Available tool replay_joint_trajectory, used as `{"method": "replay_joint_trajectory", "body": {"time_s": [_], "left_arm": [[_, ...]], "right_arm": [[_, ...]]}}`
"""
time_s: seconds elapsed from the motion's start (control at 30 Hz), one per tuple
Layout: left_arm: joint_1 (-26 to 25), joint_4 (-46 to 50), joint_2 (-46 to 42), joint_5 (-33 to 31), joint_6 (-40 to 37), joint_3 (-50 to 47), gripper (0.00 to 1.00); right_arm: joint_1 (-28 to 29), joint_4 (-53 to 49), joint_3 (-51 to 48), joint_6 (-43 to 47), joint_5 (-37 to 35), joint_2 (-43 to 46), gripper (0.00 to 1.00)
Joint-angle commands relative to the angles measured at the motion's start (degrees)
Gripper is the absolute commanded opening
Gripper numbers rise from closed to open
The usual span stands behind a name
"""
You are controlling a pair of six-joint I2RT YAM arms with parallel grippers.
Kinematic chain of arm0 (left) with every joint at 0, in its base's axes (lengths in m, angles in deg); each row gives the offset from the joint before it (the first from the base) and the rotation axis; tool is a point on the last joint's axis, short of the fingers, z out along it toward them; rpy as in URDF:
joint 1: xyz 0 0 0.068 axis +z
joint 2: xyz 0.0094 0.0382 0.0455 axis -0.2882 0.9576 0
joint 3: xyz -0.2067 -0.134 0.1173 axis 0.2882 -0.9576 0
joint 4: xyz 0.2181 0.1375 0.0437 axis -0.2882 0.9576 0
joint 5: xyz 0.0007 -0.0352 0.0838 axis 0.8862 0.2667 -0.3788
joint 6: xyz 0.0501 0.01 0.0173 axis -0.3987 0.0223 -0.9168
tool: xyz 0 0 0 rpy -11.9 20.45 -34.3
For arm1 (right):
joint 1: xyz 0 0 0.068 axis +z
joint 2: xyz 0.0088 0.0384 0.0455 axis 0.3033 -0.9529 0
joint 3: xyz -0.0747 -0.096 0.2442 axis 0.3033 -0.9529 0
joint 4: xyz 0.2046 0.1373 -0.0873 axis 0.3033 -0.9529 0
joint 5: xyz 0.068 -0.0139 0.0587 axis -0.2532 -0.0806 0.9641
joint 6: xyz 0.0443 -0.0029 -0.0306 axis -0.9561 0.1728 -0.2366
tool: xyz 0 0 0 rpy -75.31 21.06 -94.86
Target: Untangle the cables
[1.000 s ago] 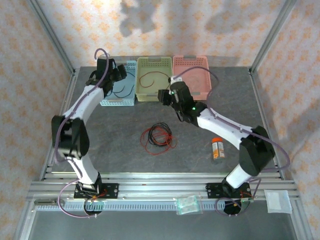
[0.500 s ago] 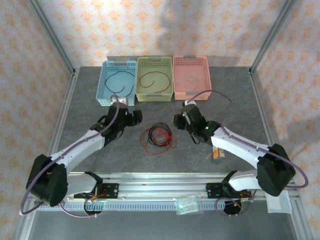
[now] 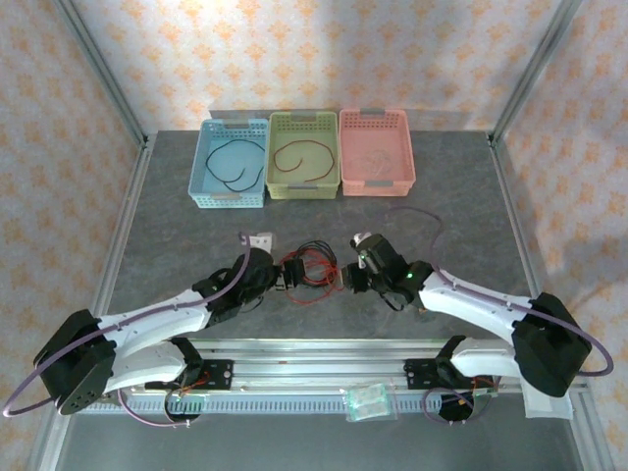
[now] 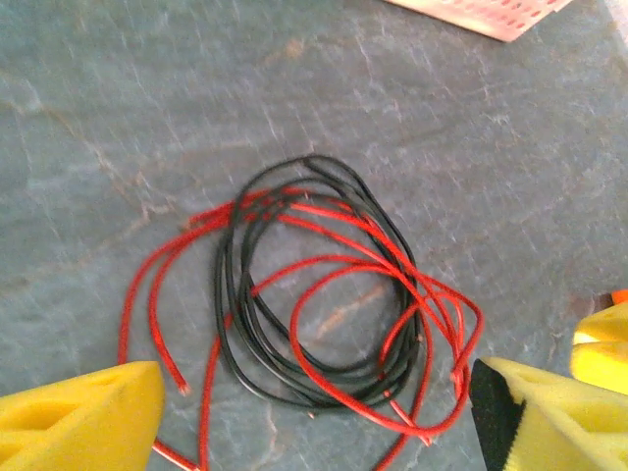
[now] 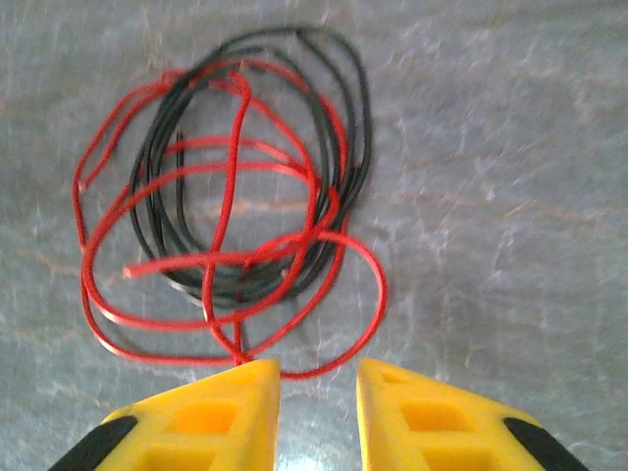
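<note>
The cables [image 3: 312, 265] lie as one tangle of red and black loops on the grey table, between my two grippers. My left gripper [image 3: 286, 276] is at the tangle's left edge. In the left wrist view the tangle [image 4: 324, 304] lies on the table, and the left gripper [image 4: 314, 392] stands wide open, its yellow fingertips [image 4: 98, 412] flanking the near loops with nothing held. My right gripper [image 3: 349, 278] is at the tangle's right edge. In the right wrist view the right gripper [image 5: 314, 378] is open by a narrow gap, just short of a red loop [image 5: 339, 324]. One red strand runs under its left finger.
Three baskets stand at the back: blue [image 3: 202, 167] holding a black cable, green [image 3: 303, 186] holding a red one, pink [image 3: 377, 184] holding a pale one. A small white piece [image 3: 261, 238] sits on my left gripper's wrist, left of the tangle. Metal frame rails [image 3: 314, 358] run along the near edge.
Both arms have swung back from the baskets and come down low on either side of the tangle. The right jaws have narrowed. The tangle has not moved.
</note>
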Motion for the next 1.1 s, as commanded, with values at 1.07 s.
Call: {"method": "replay_joint_trajectory", "body": {"time_s": [1.07], "left_arm": [[-8.34, -19.19, -0.06, -12.47, 15.78, -8.81, 0.78]], "right_arm": [[7.75, 22.84, -4.75, 0.12, -5.38, -11.58, 0.35]]}}
